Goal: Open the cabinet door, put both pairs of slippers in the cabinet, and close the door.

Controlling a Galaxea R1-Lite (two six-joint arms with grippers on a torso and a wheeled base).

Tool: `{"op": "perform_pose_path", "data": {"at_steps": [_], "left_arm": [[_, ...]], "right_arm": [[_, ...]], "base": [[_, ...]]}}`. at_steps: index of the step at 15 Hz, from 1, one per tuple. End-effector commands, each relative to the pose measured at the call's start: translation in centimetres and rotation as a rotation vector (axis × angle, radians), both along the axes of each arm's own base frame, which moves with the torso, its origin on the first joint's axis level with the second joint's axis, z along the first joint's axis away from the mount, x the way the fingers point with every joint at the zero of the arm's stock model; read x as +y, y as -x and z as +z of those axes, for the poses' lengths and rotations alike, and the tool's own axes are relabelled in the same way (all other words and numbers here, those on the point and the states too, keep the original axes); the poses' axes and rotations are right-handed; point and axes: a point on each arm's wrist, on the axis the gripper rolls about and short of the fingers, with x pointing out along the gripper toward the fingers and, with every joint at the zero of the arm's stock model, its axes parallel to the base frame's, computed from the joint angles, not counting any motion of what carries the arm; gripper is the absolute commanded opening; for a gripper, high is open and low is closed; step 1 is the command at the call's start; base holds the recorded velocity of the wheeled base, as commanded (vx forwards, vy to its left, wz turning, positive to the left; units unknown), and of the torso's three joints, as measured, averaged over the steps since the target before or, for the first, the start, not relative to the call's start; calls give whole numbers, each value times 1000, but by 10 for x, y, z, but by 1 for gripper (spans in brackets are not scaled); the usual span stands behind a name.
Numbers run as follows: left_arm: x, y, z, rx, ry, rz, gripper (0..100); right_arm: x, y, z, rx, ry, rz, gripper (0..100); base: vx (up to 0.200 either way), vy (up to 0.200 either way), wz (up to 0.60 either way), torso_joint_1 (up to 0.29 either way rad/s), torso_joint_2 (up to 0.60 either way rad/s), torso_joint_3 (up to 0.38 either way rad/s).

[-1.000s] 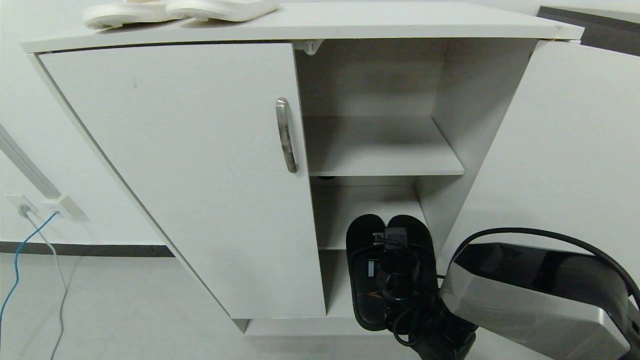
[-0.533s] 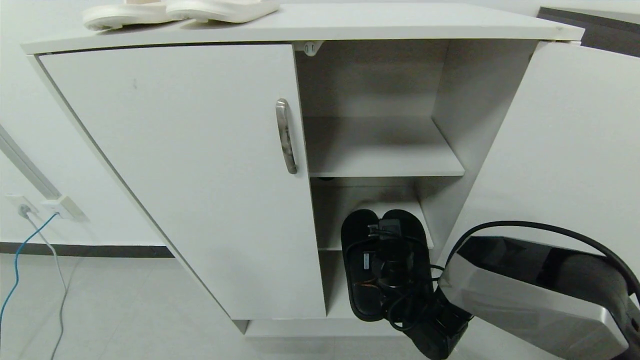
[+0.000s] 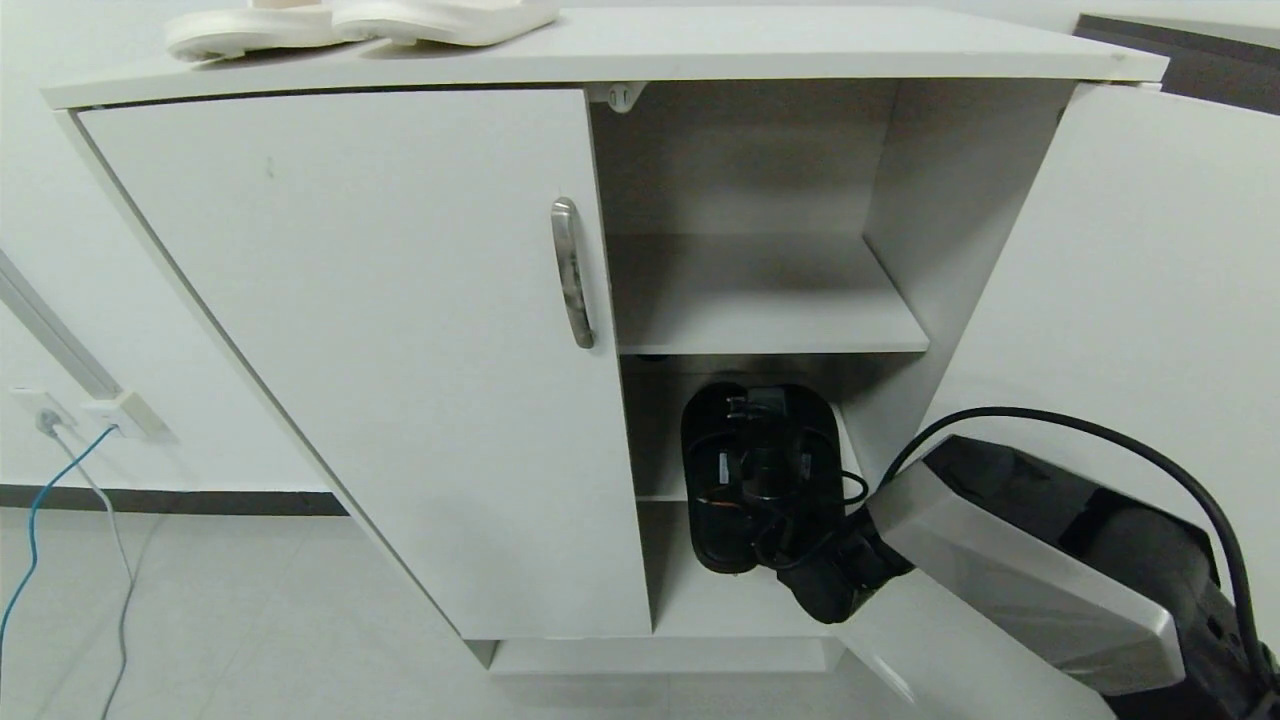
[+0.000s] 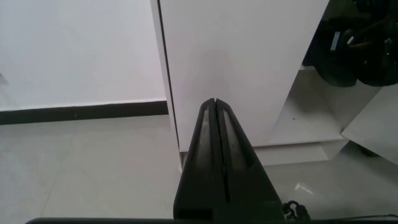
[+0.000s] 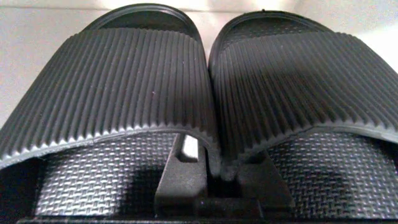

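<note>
Looking from the head, you see the black pair (image 3: 745, 480) halfway into the cabinet (image 3: 980, 190). Its toes are under the upper shelf (image 3: 760, 300) and its heels are past the lower shelf (image 3: 655, 450); you cannot tell whether it rests there. The right gripper (image 3: 790, 470) is clamped on it. The white pair (image 3: 360, 20) lies on top. The left door (image 3: 350, 350) is shut, and the open right door (image 3: 1150, 300) crowds the arm, so mind it.

From the left wrist, the left gripper (image 4: 214, 106) hangs low before the cabinet, fingers together.

From the right wrist, the fingers (image 5: 180, 186) pinch where both straps (image 5: 124, 81) meet. The slippers look light, soft and ribbed and will likely flex, so hold them there.
</note>
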Motion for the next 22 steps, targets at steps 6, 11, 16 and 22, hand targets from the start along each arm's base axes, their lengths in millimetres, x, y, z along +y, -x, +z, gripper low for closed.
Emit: {"op": "perform_pose_path", "data": {"at_steps": [6, 11, 16, 22], "left_arm": [[0, 0, 0, 1, 0, 1, 0], [0, 0, 0, 1, 0, 1, 0], [0, 0, 0, 1, 0, 1, 0], [0, 0, 0, 0, 0, 1, 0]], "right_arm": [[-6, -44, 9, -6, -15, -18, 0], [-2, -58, 16, 5, -29, -19, 0], [-1, -70, 15, 6, -29, -29, 0], [-7, -75, 11, 18, -20, -43, 100]], "base": [[0, 0, 0, 0, 0, 0], [0, 0, 0, 0, 0, 0], [0, 0, 0, 0, 0, 0], [0, 0, 0, 0, 0, 0]]}}
